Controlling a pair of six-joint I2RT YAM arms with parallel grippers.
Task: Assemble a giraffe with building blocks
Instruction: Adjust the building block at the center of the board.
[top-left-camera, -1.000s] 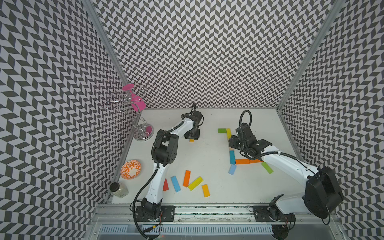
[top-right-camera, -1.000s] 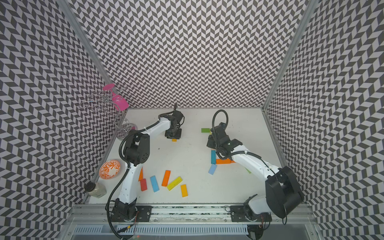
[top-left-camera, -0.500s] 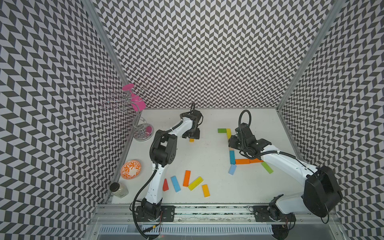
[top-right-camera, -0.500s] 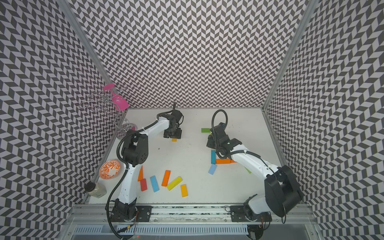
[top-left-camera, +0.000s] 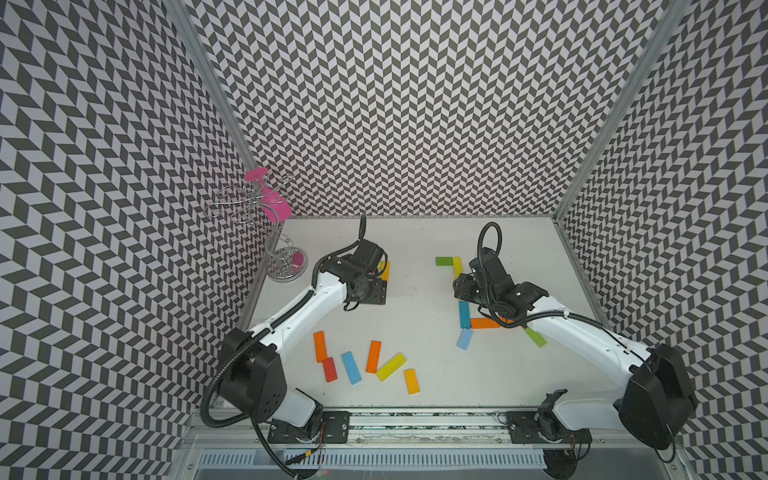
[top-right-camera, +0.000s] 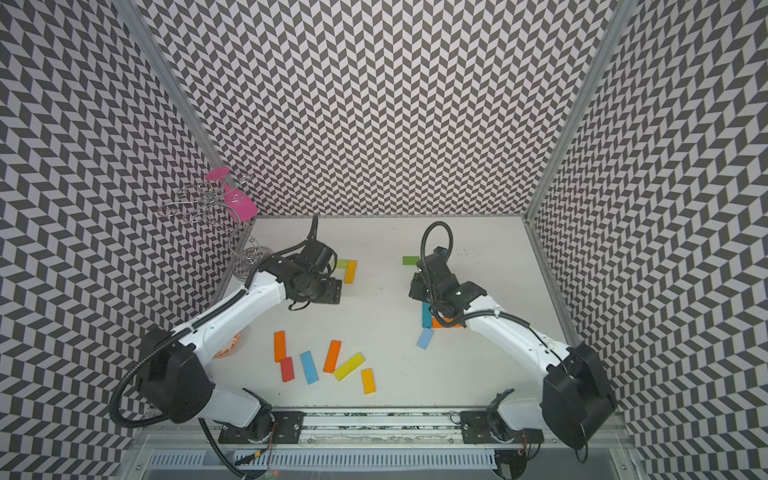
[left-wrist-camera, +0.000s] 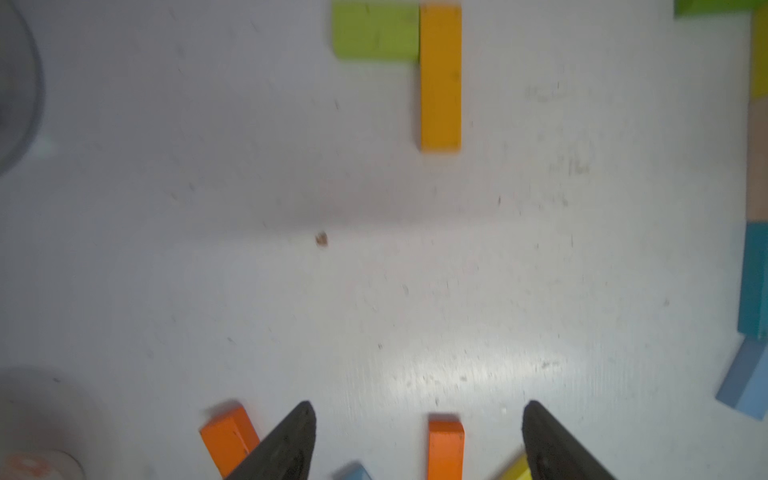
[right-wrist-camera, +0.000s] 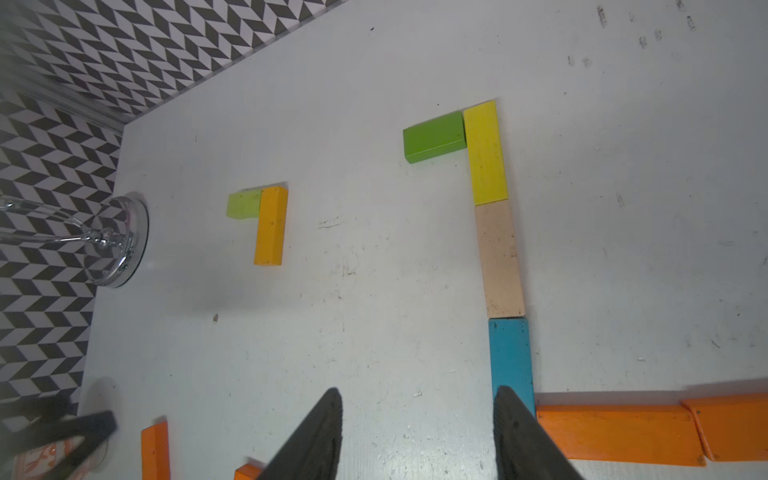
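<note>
Partly built giraffe, blocks left

Nearest, six loose flat painted wooden planks (top-left-camera: 351, 368), unused. Beyond, orange wooden body plank (right-wrist-camera: 615, 432); both empty, left gripper (left-wrist-camera: 419, 405) wide, right gripper (right-wrist-camera: 417, 391) half-spread. Farther, teal, tan and yellow plank neck (right-wrist-camera: 500, 262), green wooden head plank (right-wrist-camera: 434, 136). Seemingly about half done.

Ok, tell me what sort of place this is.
Probably a robot test cell, not a home: chevron-patterned walls enclose a white tabletop on three sides, the left arm and right arm mount on a front metal rail, and painted building blocks lie on it.
</note>
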